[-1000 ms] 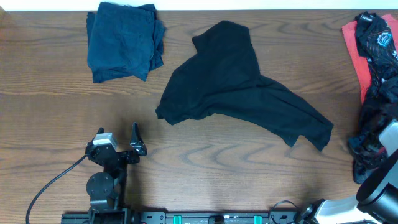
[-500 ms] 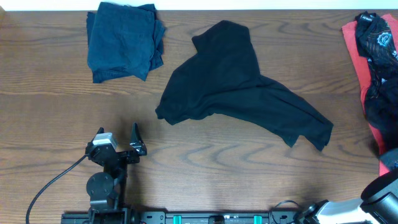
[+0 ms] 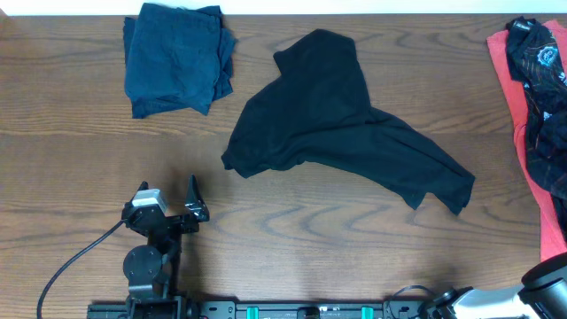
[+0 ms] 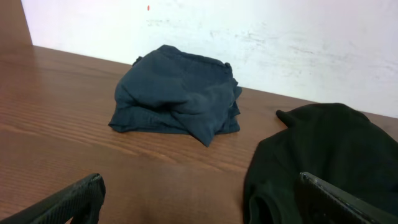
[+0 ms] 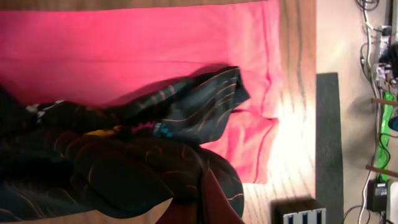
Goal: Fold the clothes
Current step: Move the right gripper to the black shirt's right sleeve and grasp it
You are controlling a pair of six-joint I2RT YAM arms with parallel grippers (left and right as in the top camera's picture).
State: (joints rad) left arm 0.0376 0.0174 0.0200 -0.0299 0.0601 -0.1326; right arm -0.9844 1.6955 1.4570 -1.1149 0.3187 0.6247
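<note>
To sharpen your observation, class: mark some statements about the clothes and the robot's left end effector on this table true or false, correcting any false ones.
1. The navy garment lies folded at the far side of the table. True.
2. The black shirt is neatly folded. False: it lies spread and rumpled.
3. The left end effector is open and empty. True.
4. The coral-red fabric lies at the table's left edge. False: right edge, under a dark patterned garment.
5. The navy garment touches the black shirt. False: bare wood separates them.
</note>
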